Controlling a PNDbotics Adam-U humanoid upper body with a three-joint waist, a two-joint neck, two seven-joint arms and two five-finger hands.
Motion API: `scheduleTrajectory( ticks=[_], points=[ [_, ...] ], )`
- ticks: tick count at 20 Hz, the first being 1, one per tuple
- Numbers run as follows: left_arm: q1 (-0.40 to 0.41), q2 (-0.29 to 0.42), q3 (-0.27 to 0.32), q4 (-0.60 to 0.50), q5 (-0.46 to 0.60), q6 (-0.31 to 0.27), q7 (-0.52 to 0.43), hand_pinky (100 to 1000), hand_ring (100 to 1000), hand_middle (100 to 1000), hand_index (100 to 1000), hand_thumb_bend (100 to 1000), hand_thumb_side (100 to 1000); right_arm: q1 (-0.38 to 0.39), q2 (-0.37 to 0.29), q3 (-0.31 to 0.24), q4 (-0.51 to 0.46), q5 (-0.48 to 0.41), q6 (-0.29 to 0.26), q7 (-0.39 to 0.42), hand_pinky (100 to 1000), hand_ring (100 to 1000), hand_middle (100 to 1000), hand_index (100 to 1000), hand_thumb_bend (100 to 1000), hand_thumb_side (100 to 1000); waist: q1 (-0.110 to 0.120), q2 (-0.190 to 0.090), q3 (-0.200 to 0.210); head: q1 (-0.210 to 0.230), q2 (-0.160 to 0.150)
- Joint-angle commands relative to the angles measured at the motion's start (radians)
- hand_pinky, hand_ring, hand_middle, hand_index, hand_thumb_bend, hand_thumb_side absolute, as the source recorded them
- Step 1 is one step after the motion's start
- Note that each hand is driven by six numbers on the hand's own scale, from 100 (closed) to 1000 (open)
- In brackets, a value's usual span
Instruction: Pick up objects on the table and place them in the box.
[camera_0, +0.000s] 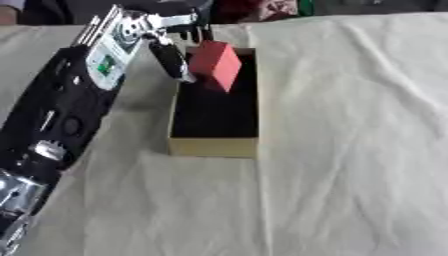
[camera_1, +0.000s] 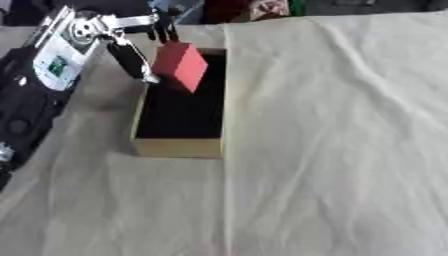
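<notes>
Near the far left of the table (camera_0: 350, 150), which is draped in a pale wrinkled cloth (camera_0: 367, 90), the robot's left hand (camera_0: 171, 37) reaches in from the left edge on a long black and silver arm. Its fingers are pinched on a red block (camera_0: 215, 65), a thumb (camera_0: 171, 61) against the block's left face and other fingers at its top. The block hangs tilted, one corner pointing down, above the far end of the box (camera_0: 214, 146). The box is a narrow open tray with tan walls and a dark inside, its long side running away from the robot. Nothing else shows inside it.

The step in hand appears to be the placing: the block is already over the opening, not yet resting on the bottom. The next move likely calls for lowering the block a little and then parting the fingers to let it drop inside. Because the block is tilted, it may tip or roll as it lands.

No other loose objects show on the cloth, and nothing stands between the block and the box. Dark shapes and some red and green items sit beyond the table's far edge, too unclear to name. The right hand is not visible.
</notes>
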Motion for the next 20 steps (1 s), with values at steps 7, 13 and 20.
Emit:
scheduleTrajectory(
  ticks=[7, 13, 20],
  points=[
    [-0.016, 0.013, 0.024, -0.005, -0.026, -0.065, 0.020, 855, 853, 834, 901, 709, 100, -0.013, -0.020, -0.008, -0.014, -0.005, 0.001, 0.002, 864, 830, 809, 829, 100, 438, 0.014, -0.012, -0.003, -0.007, 0.001],
    [-0.015, 0.014, 0.031, -0.018, -0.022, -0.071, 0.051, 855, 856, 836, 899, 704, 100, -0.012, -0.020, -0.007, -0.014, -0.004, 0.002, 0.002, 864, 830, 809, 829, 100, 437, 0.016, -0.013, -0.005, -0.007, 0.001],
    [-0.003, 0.045, 0.058, -0.119, 0.029, -0.041, 0.111, 797, 803, 776, 828, 593, 100, -0.008, -0.025, -0.009, -0.014, -0.003, 0.001, -0.001, 864, 830, 809, 829, 100, 436, 0.016, -0.017, 0.001, -0.011, 0.005]
  ],
)
